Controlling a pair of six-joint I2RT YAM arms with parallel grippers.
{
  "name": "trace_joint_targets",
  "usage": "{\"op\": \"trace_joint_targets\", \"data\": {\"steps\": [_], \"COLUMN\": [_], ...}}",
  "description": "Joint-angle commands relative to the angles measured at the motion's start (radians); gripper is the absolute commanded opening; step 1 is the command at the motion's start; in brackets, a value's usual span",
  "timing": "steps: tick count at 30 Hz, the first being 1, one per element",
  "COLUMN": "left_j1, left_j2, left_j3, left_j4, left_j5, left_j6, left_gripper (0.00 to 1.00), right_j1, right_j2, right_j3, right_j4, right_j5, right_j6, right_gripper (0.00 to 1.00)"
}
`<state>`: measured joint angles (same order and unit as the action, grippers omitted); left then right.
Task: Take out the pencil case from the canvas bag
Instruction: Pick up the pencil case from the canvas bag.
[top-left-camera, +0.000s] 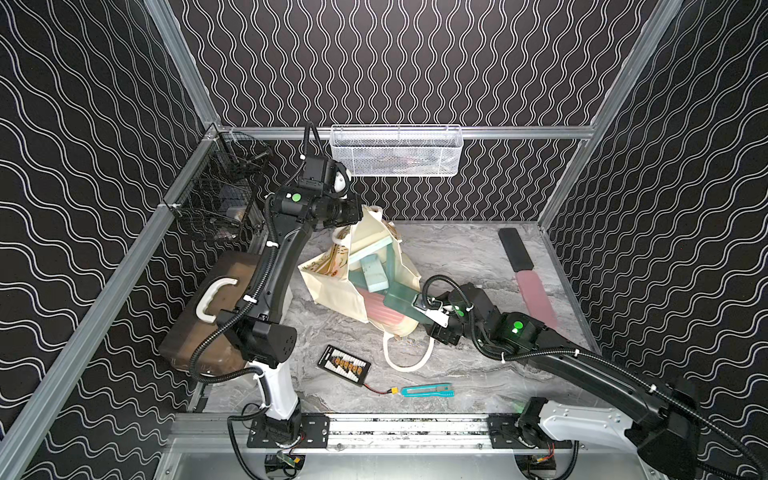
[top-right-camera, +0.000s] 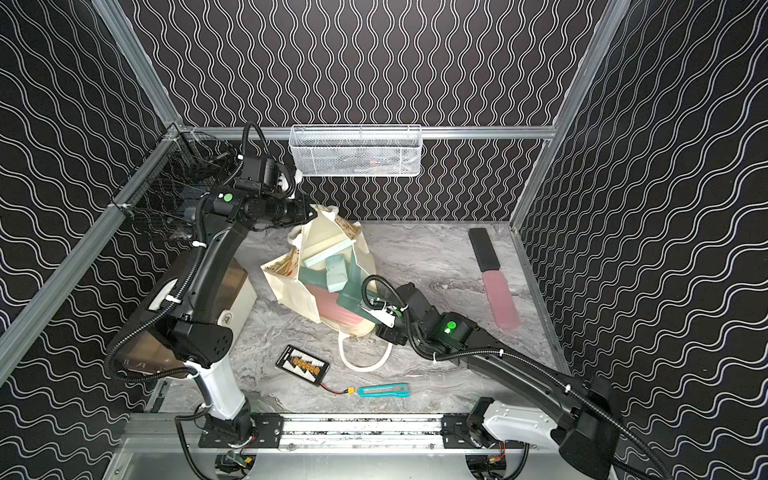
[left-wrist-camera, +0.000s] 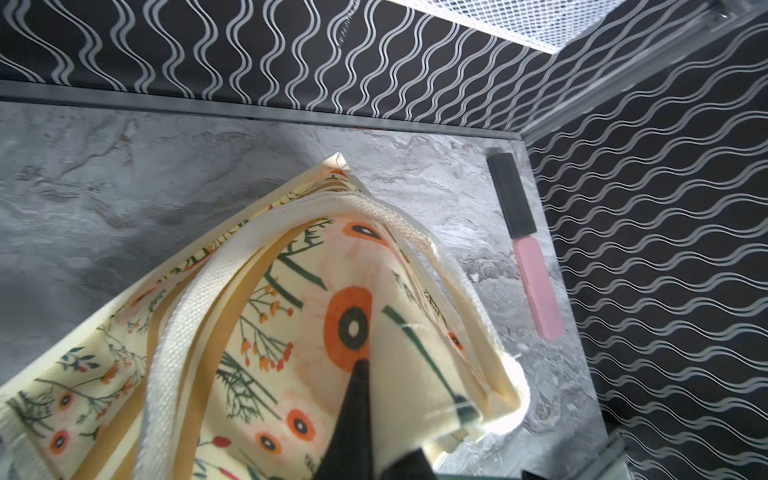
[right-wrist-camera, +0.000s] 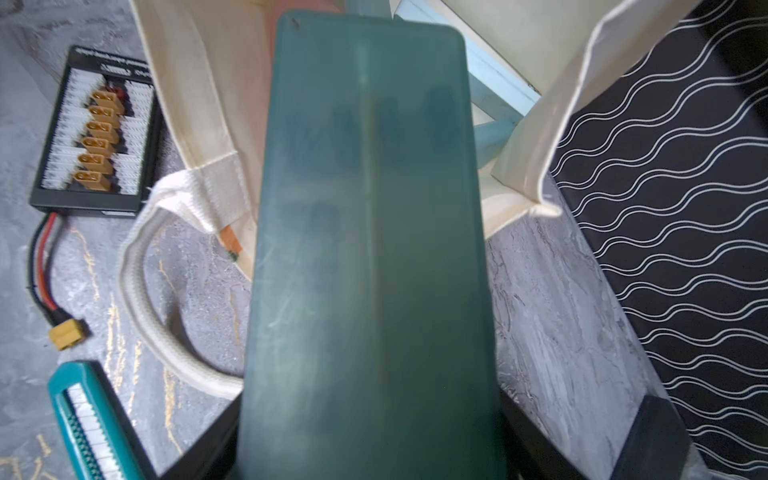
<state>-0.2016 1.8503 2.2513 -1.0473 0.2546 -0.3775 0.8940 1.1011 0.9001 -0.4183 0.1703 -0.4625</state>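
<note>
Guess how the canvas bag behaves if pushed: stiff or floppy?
Probably floppy: the canvas bag sags with creased walls, one corner held up by the left gripper. Its loose handle lies limp on the table. Pushed, it would likely crumple rather than slide cleanly, since cases inside weigh it down.
</note>
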Motion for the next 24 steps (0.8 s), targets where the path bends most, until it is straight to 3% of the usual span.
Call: {"op": "trace_joint_targets", "data": {"steps": [1,7,13,18,24], "left_j1": [0.002,0.003,0.003,0.003,0.003], "left_j2": [-0.037,-0.061,-0.080,-0.079,-0.081], "left_j3": [-0.007,-0.025,-0.039,-0.034,-0.020], "left_j4": [0.096,0.109,0.120,0.112,0.094], "left_j5": [-0.062,-0.102,-0.126,-0.126,-0.121], "left_j6": [-0.031,-0.037,-0.046,-0.065,-0.069], "left_gripper": [0.00,0.00,0.00,0.00,0.00], "right_j1": [-0.002,-0.099,-0.357,-0.523,-0.641], "right_j2": [-0.067,-0.143,-0.100,0.106,0.388], "right_j3": [-0.044,-0.098,-0.108,-0.003,0.183], "right_j4": [0.095,0.111,0.142,0.120,0.136], "right_j5": [0.005,-0.008,-0.078,-0.031,-0.011], "right_j6": [0.119,0.240,0.368,0.440,0.491], "right_gripper": [0.60,0.54,0.47,0.47,0.47]}}
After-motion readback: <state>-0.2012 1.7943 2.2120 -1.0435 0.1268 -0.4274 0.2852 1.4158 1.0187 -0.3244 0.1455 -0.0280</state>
